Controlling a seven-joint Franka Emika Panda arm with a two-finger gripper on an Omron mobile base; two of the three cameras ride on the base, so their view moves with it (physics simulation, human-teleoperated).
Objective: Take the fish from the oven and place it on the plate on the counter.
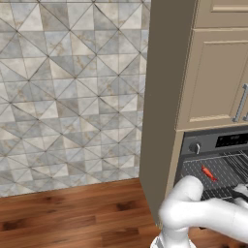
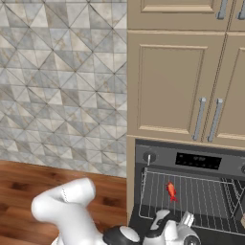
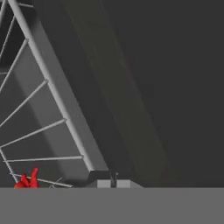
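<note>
The oven (image 2: pixel 191 160) stands open, a black built-in box with a grey control strip, a knob and a display. A tiny red-orange fish (image 2: pixel 171 190) lies on its wire rack (image 2: pixel 201 203), near the rack's middle left; it also shows as the fish (image 1: pixel 209 173). My arm's white wrist (image 2: pixel 168 230) hangs low in front of the oven mouth, just below the fish. In the hand view my gripper (image 3: pixel 113 178) is shut with nothing between its tips, close over the rack's edge bar (image 3: pixel 57 96). The fish (image 3: pixel 27 180) lies off to its left, apart from it. The plate and the counter are out of view.
Beige cabinet doors (image 2: pixel 172 86) with metal handles (image 2: pixel 201 117) sit above the oven. A tall beige side panel (image 1: pixel 162 106) borders the oven on the left. A grey tiled wall (image 1: pixel 68 92) and a reddish wood plank floor (image 1: pixel 72 218) lie further left.
</note>
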